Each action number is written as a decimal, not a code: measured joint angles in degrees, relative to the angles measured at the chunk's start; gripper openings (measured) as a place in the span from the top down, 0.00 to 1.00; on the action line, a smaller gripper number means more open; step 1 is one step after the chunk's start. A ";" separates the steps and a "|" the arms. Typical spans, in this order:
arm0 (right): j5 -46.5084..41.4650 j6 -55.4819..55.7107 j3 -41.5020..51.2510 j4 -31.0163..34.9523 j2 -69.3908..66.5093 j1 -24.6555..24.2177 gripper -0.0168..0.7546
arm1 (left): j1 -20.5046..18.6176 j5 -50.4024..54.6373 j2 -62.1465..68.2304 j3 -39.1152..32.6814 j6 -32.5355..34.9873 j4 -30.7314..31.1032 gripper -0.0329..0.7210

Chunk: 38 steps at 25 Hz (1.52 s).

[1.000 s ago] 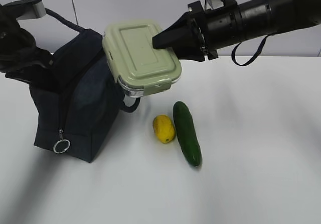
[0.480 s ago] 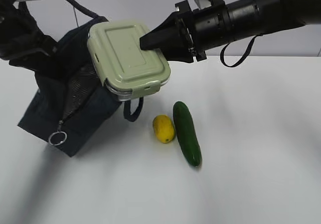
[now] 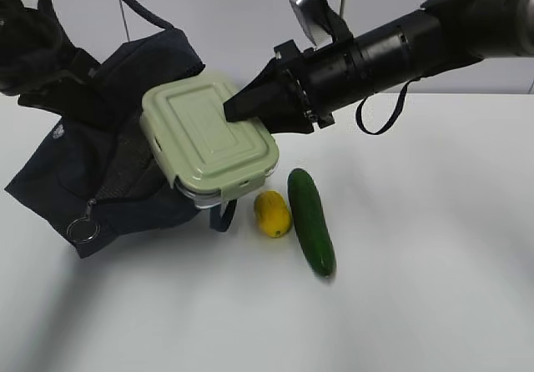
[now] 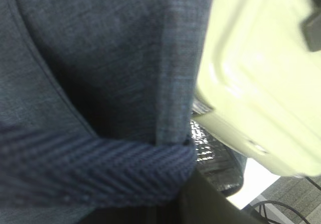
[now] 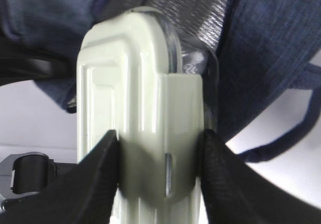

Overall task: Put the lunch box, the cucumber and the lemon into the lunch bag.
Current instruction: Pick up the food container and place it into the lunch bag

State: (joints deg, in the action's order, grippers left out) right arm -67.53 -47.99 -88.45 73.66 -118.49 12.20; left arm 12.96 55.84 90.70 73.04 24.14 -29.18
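The clear rectangular lunch box with its sage-green lid (image 3: 210, 143) is clamped across its end by the right fingers (image 5: 113, 156) and tilted at the mouth of the dark navy fabric lunch bag (image 3: 100, 151). The bag is held tipped by the clenched left gripper (image 3: 37, 59), so entry is eased.

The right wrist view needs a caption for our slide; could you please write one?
Right gripper clamps the sage-green-lidded clear lunch box edge-on, facing the dark navy fabric lunch bag.

Lunch box (image 3: 209, 143) seemingly blocks bag mouth (image 3: 125, 151).
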 joint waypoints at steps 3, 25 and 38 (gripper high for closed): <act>0.00 0.31 0.00 -0.12 -2.06 0.00 0.52 | 0.00 0.47 0.00 0.00 0.50 -1.34 0.96; 11.34 -3.54 0.00 9.01 -4.36 5.38 0.52 | 0.14 3.53 2.54 0.00 3.15 -7.04 0.97; 15.73 -14.26 -0.27 23.33 -11.94 12.29 0.52 | 0.14 3.42 6.82 0.00 3.91 -7.13 0.97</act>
State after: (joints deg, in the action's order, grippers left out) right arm -51.80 -62.25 -88.72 96.98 -130.42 24.50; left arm 13.10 59.27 97.52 73.04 28.04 -36.31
